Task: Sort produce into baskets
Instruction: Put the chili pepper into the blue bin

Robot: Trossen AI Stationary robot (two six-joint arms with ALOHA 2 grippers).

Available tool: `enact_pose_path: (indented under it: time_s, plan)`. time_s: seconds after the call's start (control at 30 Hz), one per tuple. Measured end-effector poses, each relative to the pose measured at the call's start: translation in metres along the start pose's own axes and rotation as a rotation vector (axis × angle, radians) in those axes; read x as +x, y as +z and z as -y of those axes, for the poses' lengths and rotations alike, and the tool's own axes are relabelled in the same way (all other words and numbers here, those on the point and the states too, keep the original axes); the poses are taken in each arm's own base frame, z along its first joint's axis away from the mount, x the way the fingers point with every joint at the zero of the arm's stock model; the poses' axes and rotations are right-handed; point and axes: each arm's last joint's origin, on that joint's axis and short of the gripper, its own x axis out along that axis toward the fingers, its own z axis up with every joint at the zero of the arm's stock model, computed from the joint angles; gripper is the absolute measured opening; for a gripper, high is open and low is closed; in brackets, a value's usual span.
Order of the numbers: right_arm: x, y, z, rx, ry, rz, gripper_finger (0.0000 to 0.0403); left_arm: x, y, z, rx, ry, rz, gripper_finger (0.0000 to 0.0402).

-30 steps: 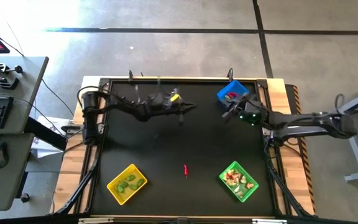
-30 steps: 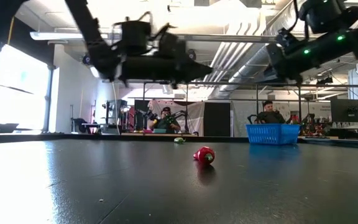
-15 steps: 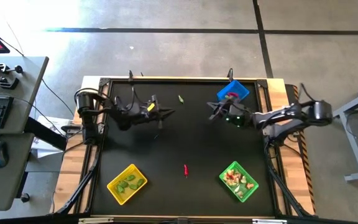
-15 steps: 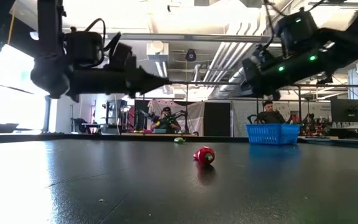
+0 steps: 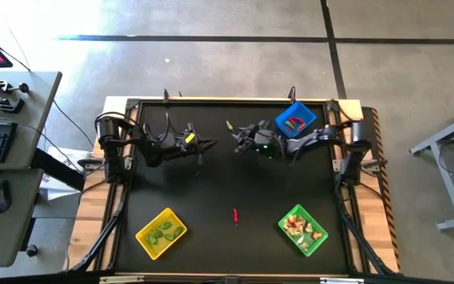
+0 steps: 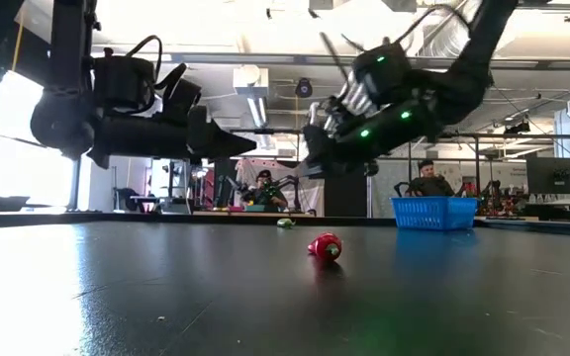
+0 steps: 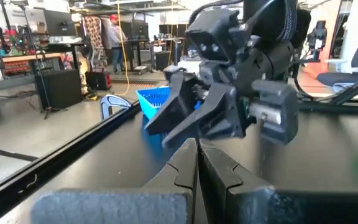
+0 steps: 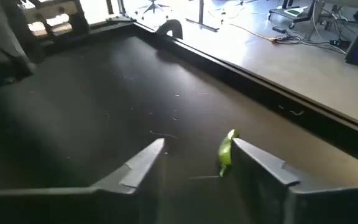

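A small green pod (image 5: 229, 125) lies on the black table near its far edge. My right gripper (image 5: 239, 139) hangs open above the table, close to the pod. In the right wrist view the pod (image 8: 226, 151) shows just inside one finger (image 8: 261, 163), with the gripper (image 8: 197, 149) clear of it. A red chili piece (image 5: 236, 214) lies alone mid-table and also shows in the low view (image 6: 325, 246). My left gripper (image 5: 211, 143) waits shut in the air, left of the pod. The blue basket (image 5: 295, 121), yellow basket (image 5: 161, 233) and green basket (image 5: 303, 229) all hold produce.
The table's raised far rim (image 8: 241, 74) runs just behind the pod. My two grippers point at each other only a short way apart, as the left wrist view shows (image 7: 216, 112). People sit at desks in the room beyond the table (image 6: 263, 188).
My right gripper has swung from above the blue basket toward the table's left, along the far edge, and now hangs by the green pod. My left gripper drew back toward the table's left, uncovering the pod, and then held still.
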Motion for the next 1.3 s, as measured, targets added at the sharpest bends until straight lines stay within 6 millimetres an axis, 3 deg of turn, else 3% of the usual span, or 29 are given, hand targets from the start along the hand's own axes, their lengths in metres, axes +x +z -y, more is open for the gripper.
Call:
enact_pose_path:
  time_s: [0.23, 0.47, 0.67, 0.87, 1.13, 1.3]
  plan:
    - [0.036, -0.014, -0.004, -0.017, -0.064, -0.043, 0.0216, -0.006, -0.004, 0.000, 0.016, -0.001, -0.025, 0.0000]
    - [0.065, -0.022, -0.007, -0.041, -0.094, -0.111, 0.0213, -0.006, -0.004, 0.000, 0.015, -0.001, -0.024, 0.0000]
    - [0.079, -0.020, -0.006, -0.061, -0.138, -0.185, 0.0198, -0.006, -0.004, 0.000, 0.015, -0.001, -0.024, 0.0000]
    - [0.082, -0.020, 0.000, 0.004, -0.171, -0.216, 0.0149, -0.006, -0.004, 0.000, 0.015, -0.001, -0.024, 0.0000]
    - [0.082, -0.025, 0.007, 0.016, -0.186, -0.285, 0.0017, -0.006, -0.004, 0.000, 0.008, -0.001, -0.024, 0.0000]
    - [0.078, -0.021, 0.002, -0.018, -0.165, -0.278, 0.0009, -0.006, -0.004, 0.000, 0.007, -0.002, -0.024, 0.0000]
